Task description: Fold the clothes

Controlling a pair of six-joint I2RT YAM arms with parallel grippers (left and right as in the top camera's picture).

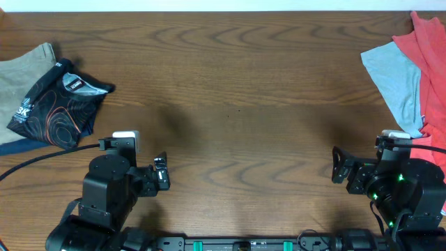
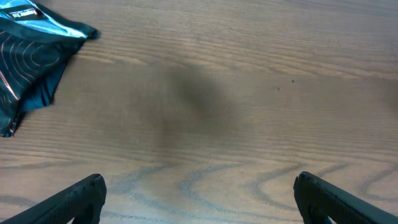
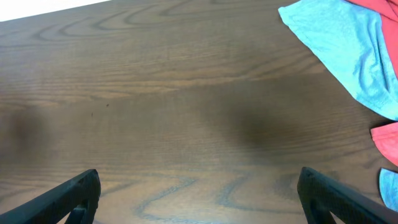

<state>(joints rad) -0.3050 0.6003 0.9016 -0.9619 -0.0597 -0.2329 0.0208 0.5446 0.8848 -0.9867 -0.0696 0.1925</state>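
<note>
Left gripper [image 2: 199, 184], right gripper [image 3: 199, 180]: both released, empty. Light-blue shirt [image 1: 396, 75] lies against red garment [image 1: 431, 42]; pinch deep and you'll likely lift both. Left arm could snag the black jersey [image 1: 59, 104].

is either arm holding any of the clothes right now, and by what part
Nothing is held. The left gripper and right gripper are both open and empty; the black jersey lies apart from them, untouched.
</note>
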